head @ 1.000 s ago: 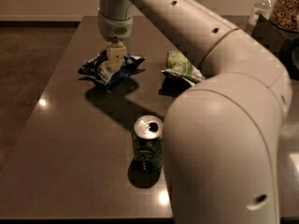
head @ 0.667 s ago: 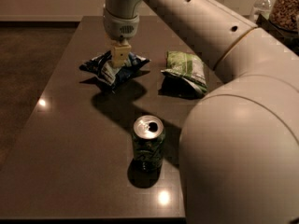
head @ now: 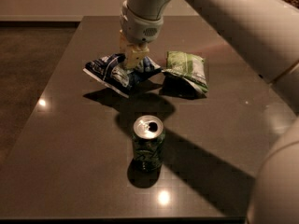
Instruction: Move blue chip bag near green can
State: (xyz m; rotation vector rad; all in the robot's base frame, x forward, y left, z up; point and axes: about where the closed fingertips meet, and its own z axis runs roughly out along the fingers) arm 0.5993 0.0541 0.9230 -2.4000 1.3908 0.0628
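1. One blue chip bag (head: 117,73) is the item in hand. It hangs tilted over the far middle of the bench (head: 65,153). Its shadow falls apart from it, toward the can, so I judge it clear of the surface.
2. My claw (head: 132,59) meets the bag from directly above, its fingers pinched nearly together on the upper crease. I judge a top pinch correct here: crinkled foil offers no firm sides, only a fold to nip.
3. Bag material: thin wrinkled foil, dark blue with white and silver patches, pillow-shaped and limp. One corner droops below the grip point. Expect it to sway and crumple rather than resist.
4. Target: the green can (head: 148,143) stands upright nearer the camera, well apart from the bag. It is a rigid cylinder, dark green with paler swirls and a bright silver top. Its base is narrow, so a brush from the bag or claw could tip it.
5. Non-task item: a light green and white snack bag (head: 186,70) lies just beside the blue one, at the right of the view.
6. Bench surface: dark, smooth and glossy, reflecting lamp spots. Foil set down on it may slide.
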